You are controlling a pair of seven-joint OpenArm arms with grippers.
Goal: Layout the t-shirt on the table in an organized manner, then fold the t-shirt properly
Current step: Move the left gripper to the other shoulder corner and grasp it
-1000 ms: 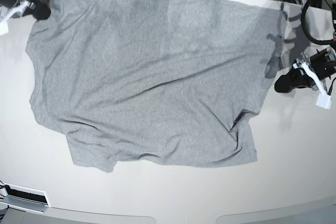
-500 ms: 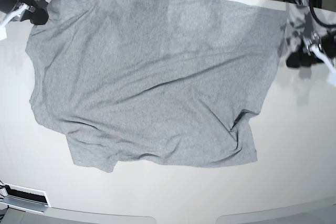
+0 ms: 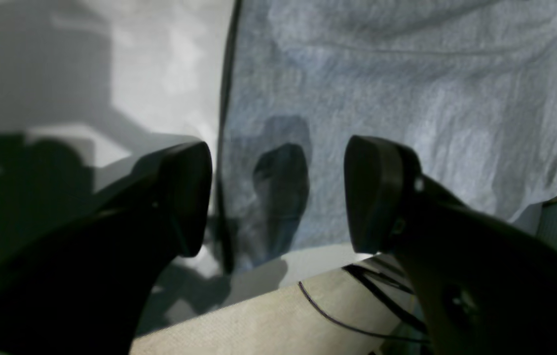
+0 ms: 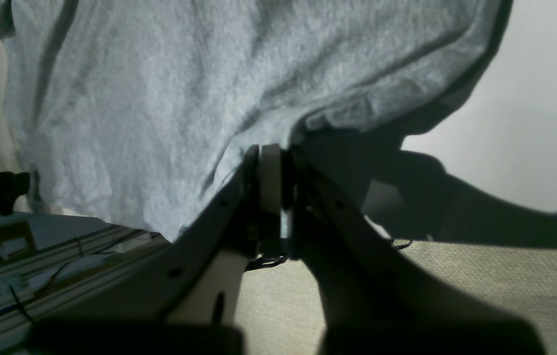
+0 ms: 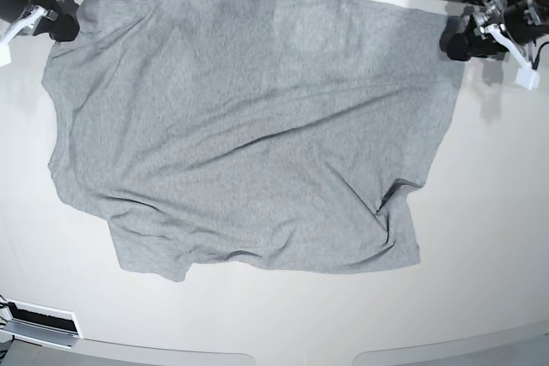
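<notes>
The t-shirt (image 5: 249,143) lies spread across the bench (image 5: 480,237). The right pincer (image 4: 271,162) pinches one far corner, likely to tug it flat; the left pincer (image 3: 278,197) gapes wide over the other far corner.

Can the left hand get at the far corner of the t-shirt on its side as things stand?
Probably yes. The left hand is open, its fingers standing astride the t-shirt edge near that corner, and nothing lies between them and the cloth on the table.
</notes>
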